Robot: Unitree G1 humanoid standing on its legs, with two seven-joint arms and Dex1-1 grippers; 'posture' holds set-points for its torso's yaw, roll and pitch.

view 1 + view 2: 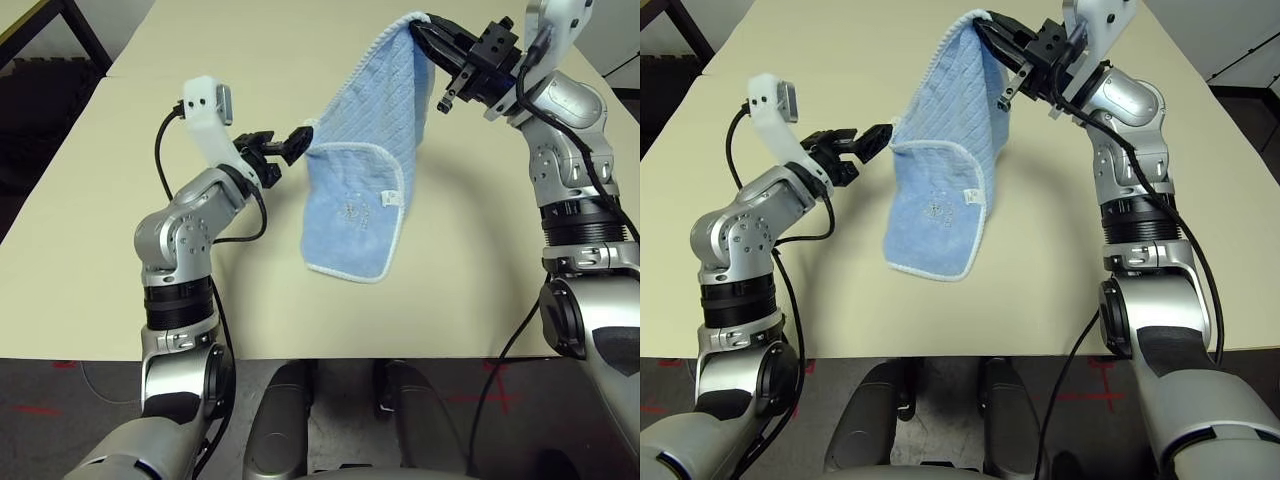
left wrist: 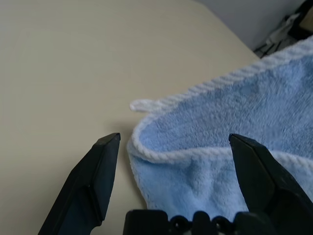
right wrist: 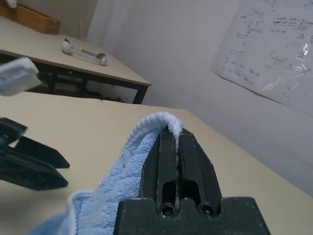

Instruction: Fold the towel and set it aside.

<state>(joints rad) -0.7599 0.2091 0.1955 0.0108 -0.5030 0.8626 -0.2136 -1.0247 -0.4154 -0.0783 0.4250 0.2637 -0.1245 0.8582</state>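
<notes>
The towel (image 1: 365, 170), light blue with white stitched edging, hangs in the air above the cream table (image 1: 120, 250), pinched at its upper corner by the right gripper (image 1: 425, 32). That gripper's two black fingers are pressed together on the white hem, and its forearm reaches in from the 4 o'clock side of the head views, wrist bent so that the fingers point toward 10 o'clock. The cloth drapes down from the grip in a loose fold; its lower edge curls just above the tabletop toward 6 o'clock, and whether it touches the surface cannot be told. A small white tag (image 1: 392, 198) and a faint embroidered motif (image 1: 352, 212) show on the near face.

The left gripper (image 1: 302, 140) stands with its fingers spread wide, holding nothing, its tips at the towel's free side corner at 9 o'clock of the cloth. The left arm rises from 7 o'clock with the elbow bent and the hand roughly level.

The left wrist view adds what the head views lack: the towel's corner (image 2: 146, 142) lies between the two spread fingers (image 2: 95, 176), apart from both. The right wrist view shows the hem (image 3: 168, 122) squeezed between the closed fingers, a second table (image 3: 73, 61) behind with a pale tool (image 3: 83, 51) and a wicker basket (image 3: 32, 18) on it, and a whiteboard (image 3: 274, 49) on the wall.
</notes>
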